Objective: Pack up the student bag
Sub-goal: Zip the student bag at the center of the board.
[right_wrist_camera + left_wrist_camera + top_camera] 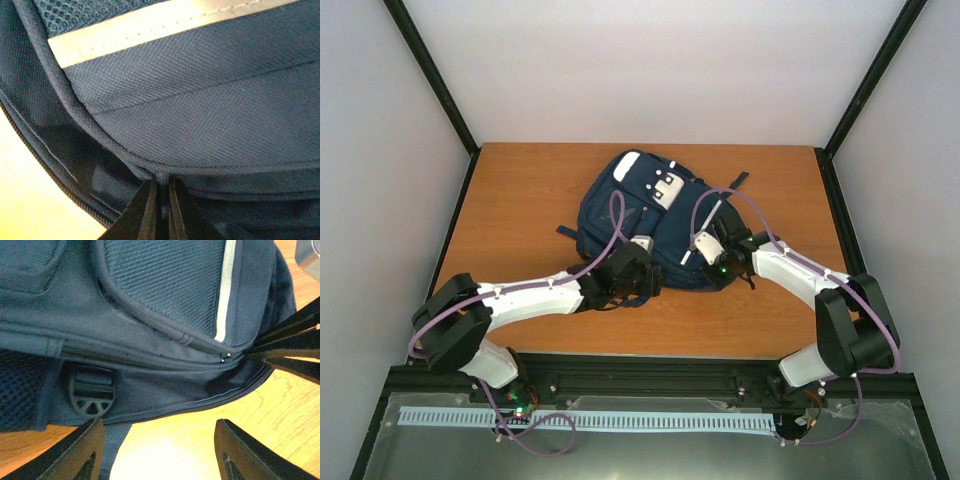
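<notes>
The student bag [630, 200], navy blue with white stripes and patches, lies flat in the middle of the table. My left gripper [632, 272] is open and empty at the bag's near edge. In the left wrist view the gripper [159, 425] hovers over bare wood just short of the bag [150, 315], below a dark strap buckle [90, 396]. My right gripper [713, 262] is at the bag's near right side. In the right wrist view the gripper [161, 184] is shut on a small tab at the zip line of the bag [200, 110], under a white reflective stripe [150, 25].
The wooden table [520, 190] is walled by white panels at the back and sides. Dark straps trail from the bag's left side [566, 232] and far right [740, 180]. Zipper sliders [225, 358] sit at the bag's corner seam.
</notes>
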Robot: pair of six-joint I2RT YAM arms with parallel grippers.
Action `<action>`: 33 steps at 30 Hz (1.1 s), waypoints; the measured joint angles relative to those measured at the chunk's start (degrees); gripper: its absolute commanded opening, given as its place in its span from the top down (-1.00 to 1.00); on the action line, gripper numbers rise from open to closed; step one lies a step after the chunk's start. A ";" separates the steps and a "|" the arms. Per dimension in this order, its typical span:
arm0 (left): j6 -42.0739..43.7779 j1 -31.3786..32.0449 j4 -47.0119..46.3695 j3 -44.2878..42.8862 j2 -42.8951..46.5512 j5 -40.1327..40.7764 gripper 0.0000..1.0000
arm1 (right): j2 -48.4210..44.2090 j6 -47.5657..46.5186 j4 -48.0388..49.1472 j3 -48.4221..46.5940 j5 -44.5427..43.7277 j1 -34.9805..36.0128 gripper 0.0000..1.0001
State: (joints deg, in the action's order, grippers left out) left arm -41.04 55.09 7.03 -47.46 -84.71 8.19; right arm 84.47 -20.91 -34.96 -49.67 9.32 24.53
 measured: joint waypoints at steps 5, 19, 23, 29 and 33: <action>-3.26 0.00 0.04 -2.78 -2.32 -1.05 -0.26 | -2.38 0.28 -0.92 0.00 0.00 -1.20 0.94; -18.62 0.00 -4.22 -7.72 -11.32 -6.58 -0.24 | -5.42 -2.05 -2.91 0.20 2.71 -1.68 0.94; -21.75 0.00 -5.38 -9.57 -13.03 -7.08 -0.25 | -5.73 -2.34 -2.93 0.35 3.67 -1.73 0.95; -25.44 0.00 -7.32 -12.52 -16.37 -8.17 -0.20 | -6.43 -2.45 -2.91 0.57 4.63 -1.92 0.94; -28.02 0.00 -7.50 -14.21 -18.88 -8.39 0.01 | -6.45 -2.47 -2.95 0.70 4.87 -2.01 0.94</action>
State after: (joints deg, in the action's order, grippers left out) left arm -69.06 55.09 -0.47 -61.67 -103.59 -0.21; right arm 78.02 -23.38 -37.91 -48.97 14.20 22.52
